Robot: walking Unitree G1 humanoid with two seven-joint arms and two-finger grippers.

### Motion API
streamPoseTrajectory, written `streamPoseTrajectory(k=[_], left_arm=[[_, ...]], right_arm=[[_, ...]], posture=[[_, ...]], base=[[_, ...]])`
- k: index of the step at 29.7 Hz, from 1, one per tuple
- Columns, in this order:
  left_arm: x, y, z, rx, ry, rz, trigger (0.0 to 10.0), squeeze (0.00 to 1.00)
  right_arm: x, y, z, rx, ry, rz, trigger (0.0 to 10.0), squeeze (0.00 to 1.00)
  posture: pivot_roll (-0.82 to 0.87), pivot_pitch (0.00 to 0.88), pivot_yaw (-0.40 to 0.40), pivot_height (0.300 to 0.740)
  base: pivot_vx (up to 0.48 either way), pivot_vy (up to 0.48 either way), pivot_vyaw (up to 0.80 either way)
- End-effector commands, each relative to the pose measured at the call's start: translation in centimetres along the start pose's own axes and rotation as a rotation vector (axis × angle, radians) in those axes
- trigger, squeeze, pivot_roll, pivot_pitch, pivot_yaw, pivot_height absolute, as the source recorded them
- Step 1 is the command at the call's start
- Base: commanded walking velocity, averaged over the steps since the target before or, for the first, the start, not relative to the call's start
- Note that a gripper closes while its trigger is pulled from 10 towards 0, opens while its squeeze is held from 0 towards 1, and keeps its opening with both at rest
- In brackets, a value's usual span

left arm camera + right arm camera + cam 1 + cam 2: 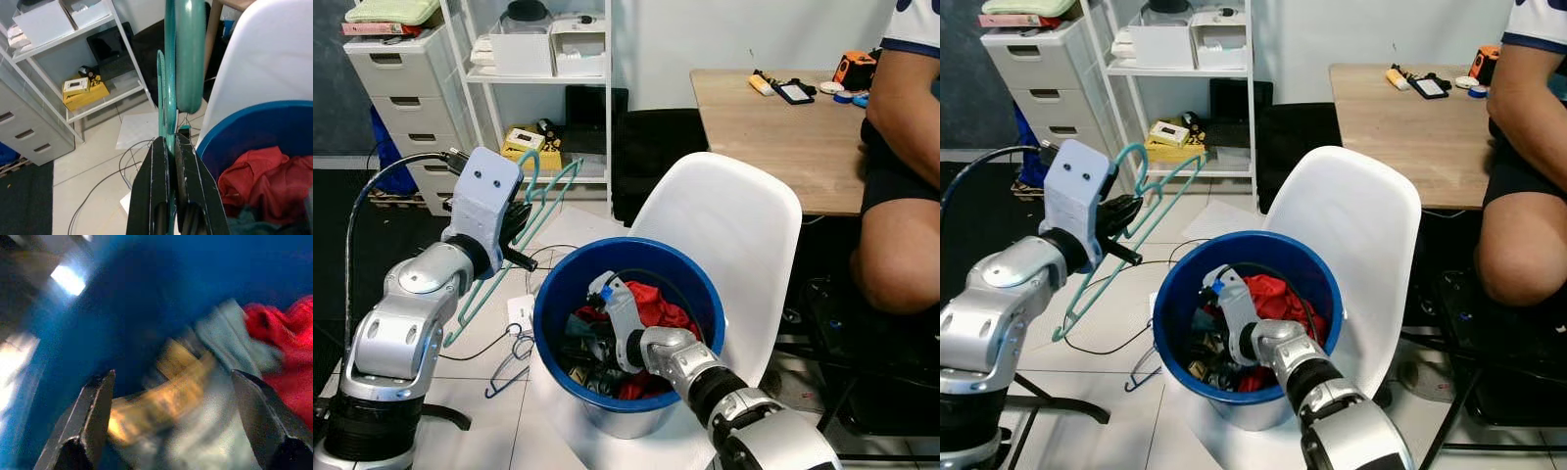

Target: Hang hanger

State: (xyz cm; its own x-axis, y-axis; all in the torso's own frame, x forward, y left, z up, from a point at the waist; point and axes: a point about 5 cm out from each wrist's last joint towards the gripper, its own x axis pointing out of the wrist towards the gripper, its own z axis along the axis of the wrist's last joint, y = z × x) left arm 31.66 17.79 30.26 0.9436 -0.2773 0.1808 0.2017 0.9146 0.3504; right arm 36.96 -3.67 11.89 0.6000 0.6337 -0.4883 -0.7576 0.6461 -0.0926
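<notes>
L end effector clenched on teal plastic hanger, raised beside blue round plastic bucket. R end effector fingers spread, inside bucket beside red cloth.

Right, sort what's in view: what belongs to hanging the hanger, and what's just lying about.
Job:
teal hanger, clamped in the left hand
right hand, open inside the blue bucket
clothes in the bucket

Lying about:
white chair
drawers
shelf
table
yellow box
seated person
</notes>
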Motion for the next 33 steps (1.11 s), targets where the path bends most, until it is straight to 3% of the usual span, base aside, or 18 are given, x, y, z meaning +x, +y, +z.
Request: streamPoseTrajectory(k=[1,6,16,17,20,21,31,33], left_arm=[[-0.2,0.1,0.2,0.021,0.002,-0.007,10.0,0.0],[0.0,-0.1,0.2,0.015,-0.002,-0.012,10.0,0.0],[-0.2,0.1,0.2,0.017,0.0,-0.004,10.0,0.0],[-0.2,0.1,0.2,0.017,0.0,-0.003,10.0,0.0],[-0.2,0.1,0.2,0.017,0.0,-0.003,10.0,0.0],[-0.2,0.1,0.2,0.017,0.001,-0.003,10.0,0.0],[-0.1,-0.1,0.3,0.013,-0.008,-0.004,10.0,0.0],[-0.1,-0.1,0.3,0.013,-0.008,-0.004,10.0,0.0]], right_arm=[[0.0,0.0,-1.9,-0.076,0.104,-0.047,10.0,0.0],[0.0,0.2,-3.0,-0.228,0.171,-0.023,10.0,0.0],[0.0,0.4,-3.4,-0.251,0.177,-0.012,10.0,0.0],[0.0,0.5,-3.4,-0.242,0.171,-0.013,9.6,0.0],[0.0,0.5,-3.4,-0.242,0.171,-0.013,9.6,0.0],[0.0,0.4,-3.3,-0.221,0.159,-0.029,0.0,0.0],[-0.5,-1.0,-2.5,-0.041,0.076,-0.119,0.0,0.0],[-0.5,-1.0,-2.5,-0.041,0.076,-0.119,0.0,0.0]], posture=[[0.21,0.333,0.059,0.74],[0.21,0.329,0.059,0.74],[0.22,0.324,0.054,0.74],[0.22,0.323,0.053,0.74],[0.22,0.323,0.053,0.74],[0.22,0.32,0.055,0.74],[0.21,0.31,0.054,0.74],[0.21,0.31,0.054,0.74]], base=[[0.0,0.0,0.0],[0.0,0.0,0.0],[0.0,0.0,0.0],[0.0,0.0,0.0],[0.0,0.0,0.0],[0.0,0.0,0.0],[0.0,0.0,0.0],[0.0,0.0,0.0]])
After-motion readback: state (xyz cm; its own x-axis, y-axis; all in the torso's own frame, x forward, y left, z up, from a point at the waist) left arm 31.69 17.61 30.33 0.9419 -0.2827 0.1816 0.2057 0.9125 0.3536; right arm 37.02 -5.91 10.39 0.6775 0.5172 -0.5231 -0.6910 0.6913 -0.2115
